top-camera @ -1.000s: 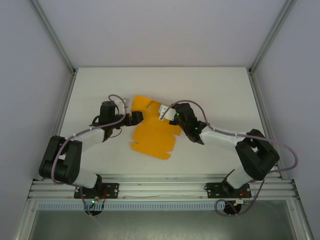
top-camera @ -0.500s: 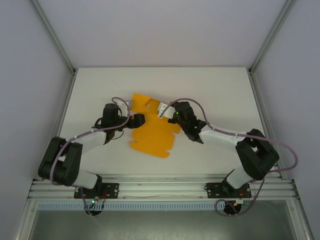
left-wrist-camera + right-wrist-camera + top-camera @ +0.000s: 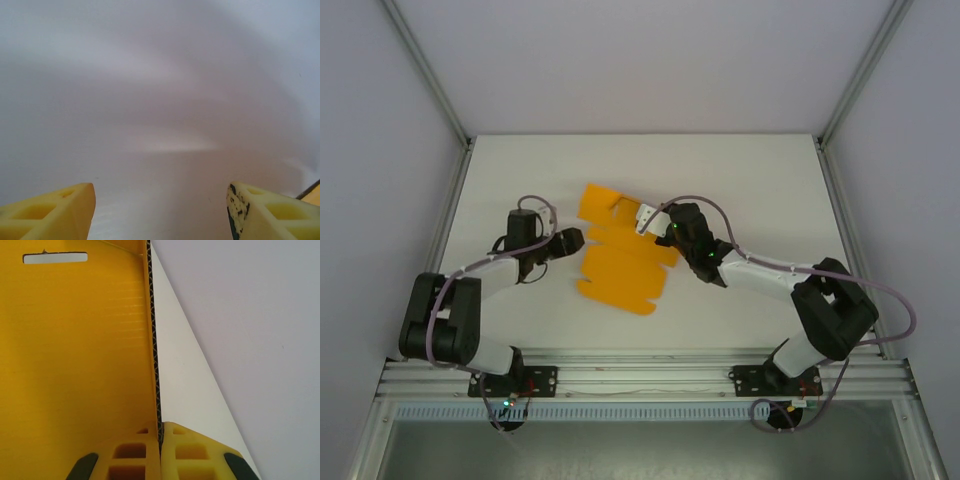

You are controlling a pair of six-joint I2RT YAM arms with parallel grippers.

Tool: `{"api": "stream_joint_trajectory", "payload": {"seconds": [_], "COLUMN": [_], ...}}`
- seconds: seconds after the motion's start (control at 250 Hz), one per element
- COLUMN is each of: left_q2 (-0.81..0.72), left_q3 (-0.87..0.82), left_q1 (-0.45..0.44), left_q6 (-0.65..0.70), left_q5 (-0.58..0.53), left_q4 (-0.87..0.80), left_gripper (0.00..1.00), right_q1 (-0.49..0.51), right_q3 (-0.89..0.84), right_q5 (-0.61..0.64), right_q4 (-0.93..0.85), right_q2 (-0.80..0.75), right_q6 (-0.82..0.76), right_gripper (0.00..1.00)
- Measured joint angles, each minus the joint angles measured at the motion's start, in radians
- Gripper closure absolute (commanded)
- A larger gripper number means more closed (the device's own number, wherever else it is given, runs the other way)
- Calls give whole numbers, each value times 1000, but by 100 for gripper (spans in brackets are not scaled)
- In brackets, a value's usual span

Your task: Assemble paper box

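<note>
Top external view: one paper box (image 3: 620,265) lies as a flat die-cut sheet of plain orange card near the middle of the white desk (image 3: 750,180), its tabbed flaps spread out and its far end raised a little. Two arms reach in from the near edge, each with a pale cable looped along it. The left gripper (image 3: 572,240) sits just beside the sheet's left edge, apart from it. The right gripper (image 3: 645,218) meets the far right part of the sheet.

Left wrist view: the left gripper (image 3: 160,215) has its two yellow fingers (image 3: 55,210) well apart, with bare desk between them. A sliver of the paper box (image 3: 312,194) shows at the lower right corner, beside the right-hand finger.

Right wrist view: the right gripper (image 3: 161,450) has its fingers pressed together on the edge of the paper box (image 3: 75,350), the fluted edge of the card running straight up from between them. One narrow slot (image 3: 55,258) is cut through the card near the top left. To the right of the card is a wedge of white desk (image 3: 185,385).

White panels enclose the desk on three sides, and a metal rail (image 3: 640,375) carries the two arm bases.
</note>
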Motion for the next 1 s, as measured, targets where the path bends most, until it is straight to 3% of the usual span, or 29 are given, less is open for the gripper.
{"api": "stream_joint_trajectory", "payload": {"seconds": [0.292,0.552,0.743,0.999], "left_q2": [14,73,143,195], "left_q3": [0,1,15,36], "left_q1": [-54,-85,-96,-104], "left_q6": [19,19,3,-41], "left_q5": [165,241,319,367], "left_q4": [105,175,261,346], "left_gripper": [32,34,48,73], "right_q1": [-6,-6,-9,-21], "right_q3": [0,0,4,24], "right_q5": [4,-37,-75,-86], "right_q4": [1,-6,-22,-63], "right_q2": [-13,-30,-46,-47], "right_q6": [22,48,60,61], "right_gripper": [100,100,100,100]}}
